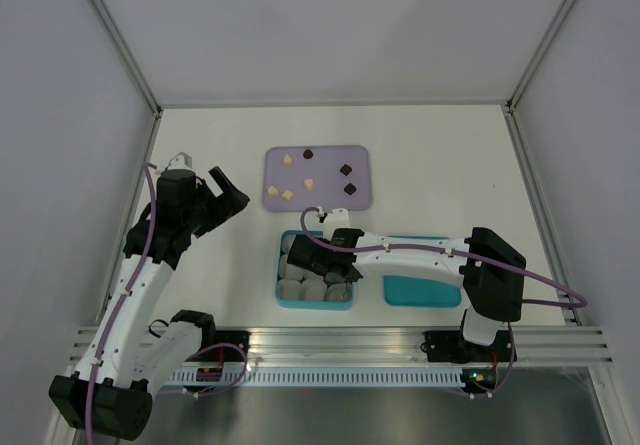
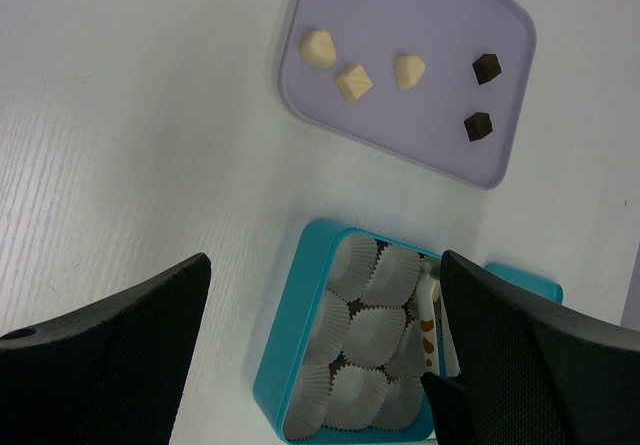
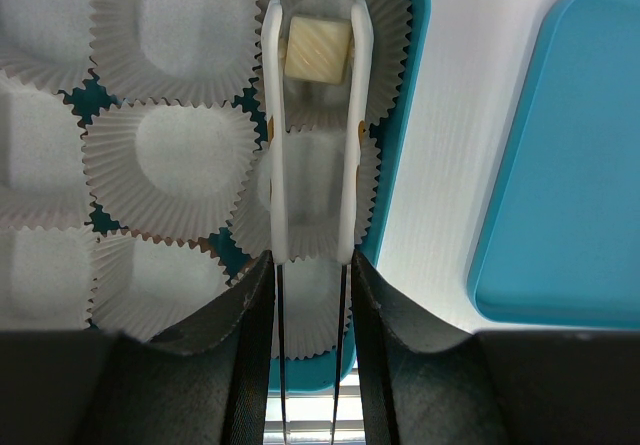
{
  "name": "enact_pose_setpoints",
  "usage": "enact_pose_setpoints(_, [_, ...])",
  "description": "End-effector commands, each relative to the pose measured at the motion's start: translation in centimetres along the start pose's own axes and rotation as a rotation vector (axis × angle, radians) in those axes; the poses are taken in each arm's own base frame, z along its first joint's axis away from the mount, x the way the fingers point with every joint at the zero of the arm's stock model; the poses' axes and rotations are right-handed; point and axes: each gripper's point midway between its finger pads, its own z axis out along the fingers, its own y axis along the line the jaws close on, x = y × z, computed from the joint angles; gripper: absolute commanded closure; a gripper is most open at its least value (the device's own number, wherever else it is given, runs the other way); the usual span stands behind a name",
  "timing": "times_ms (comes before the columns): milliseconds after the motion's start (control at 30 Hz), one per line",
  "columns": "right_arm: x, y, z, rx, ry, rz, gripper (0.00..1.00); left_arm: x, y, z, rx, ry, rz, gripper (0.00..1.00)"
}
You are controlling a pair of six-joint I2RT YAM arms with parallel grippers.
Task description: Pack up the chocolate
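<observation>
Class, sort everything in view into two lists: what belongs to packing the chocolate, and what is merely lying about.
In the job: cream chocolate, tweezers, right pincer, chocolates on lavender tray, paper cups, teal box.
Lying about: teal lid, open left pincer.

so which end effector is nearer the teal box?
Right. The right end effector is over the teal box, its tongs holding a cream chocolate above a cup; the left end effector hangs open left of it.
</observation>
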Motion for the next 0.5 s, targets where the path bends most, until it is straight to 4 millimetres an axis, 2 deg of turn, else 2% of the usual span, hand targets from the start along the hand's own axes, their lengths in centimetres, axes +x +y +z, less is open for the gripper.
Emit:
enact_pose_setpoints(0, [-0.43,0.19,-0.17,0.006,-0.02,0.02,0.77,-0.26,-0.8,-0.14,0.034,-0.012,-0.017,0.0])
enact_pose_setpoints(467, [-0.44,0.04,-0.23,0.014,-0.019,0.022,0.69,-0.21,-0.89,-0.18,0.038,-0.01,-0.018,0.0])
